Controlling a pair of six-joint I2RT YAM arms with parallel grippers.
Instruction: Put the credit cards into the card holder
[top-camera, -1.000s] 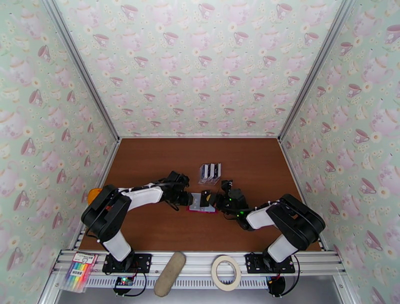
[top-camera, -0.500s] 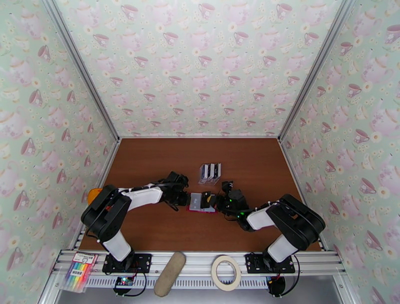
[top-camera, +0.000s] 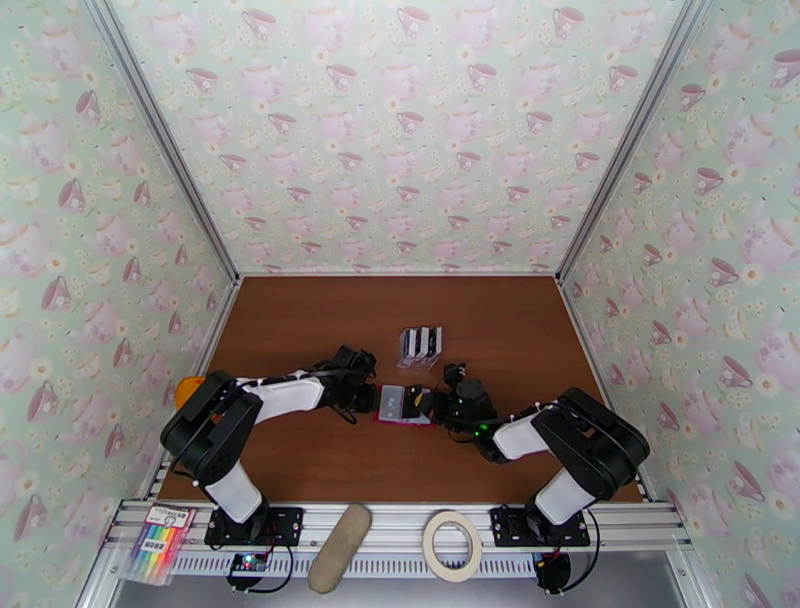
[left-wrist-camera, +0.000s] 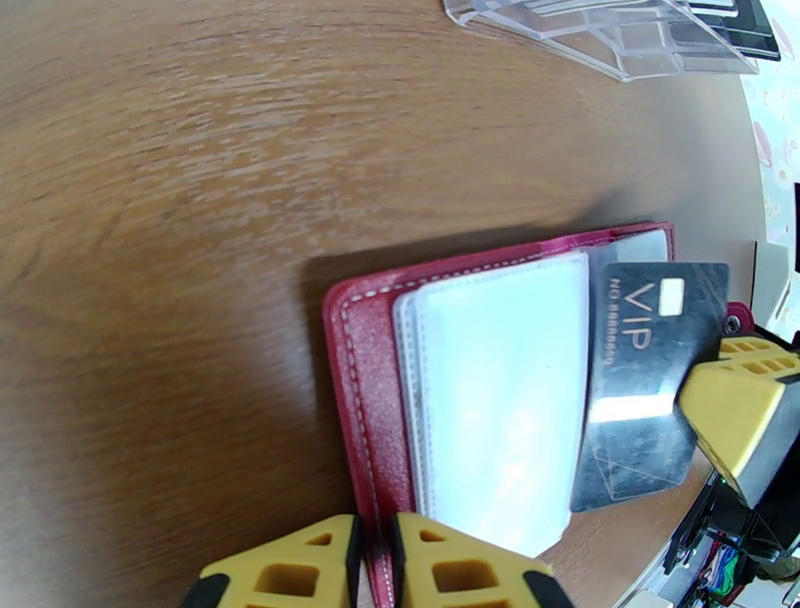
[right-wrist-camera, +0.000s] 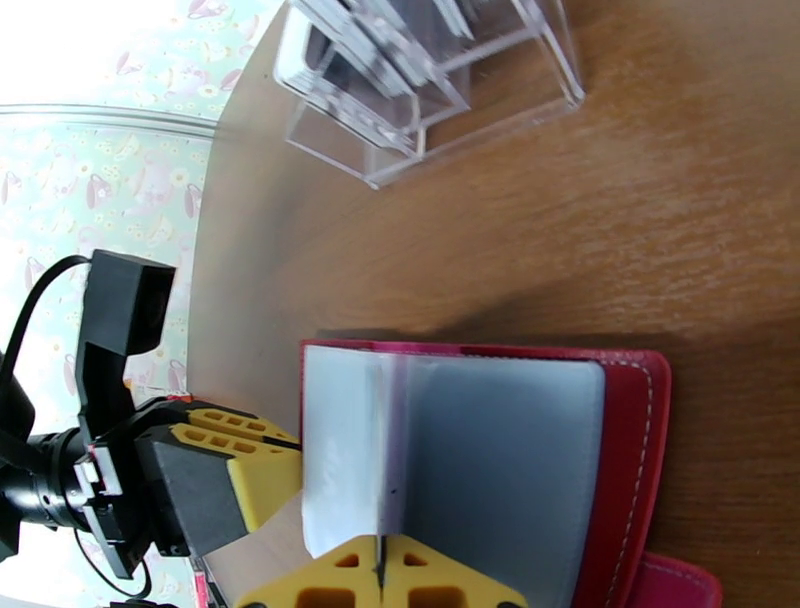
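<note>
The red card holder (top-camera: 401, 417) lies open mid-table, its clear sleeves (left-wrist-camera: 500, 390) facing up. My left gripper (left-wrist-camera: 375, 560) is shut on the edge of its left red cover (left-wrist-camera: 362, 400); from above the left gripper (top-camera: 367, 398) sits at the holder's left side. My right gripper (right-wrist-camera: 380, 572) is shut on a black "VIP" credit card (left-wrist-camera: 640, 370), which hangs tilted over the holder's right half (right-wrist-camera: 630, 450), lower edge at the sleeves. From above the right gripper (top-camera: 433, 402) is at the holder's right. More credit cards stand in a clear rack (top-camera: 420, 344).
The clear rack (left-wrist-camera: 620, 35) (right-wrist-camera: 420, 90) stands just behind the holder. An orange object (top-camera: 184, 388) lies at the table's left edge. On the front rail rest a pen pack (top-camera: 160, 540), a beige pad (top-camera: 340, 535) and a tape roll (top-camera: 450, 545).
The left jaws have closed onto the holder's left edge. The black card in the right gripper has shifted slightly toward the front over the holder.
</note>
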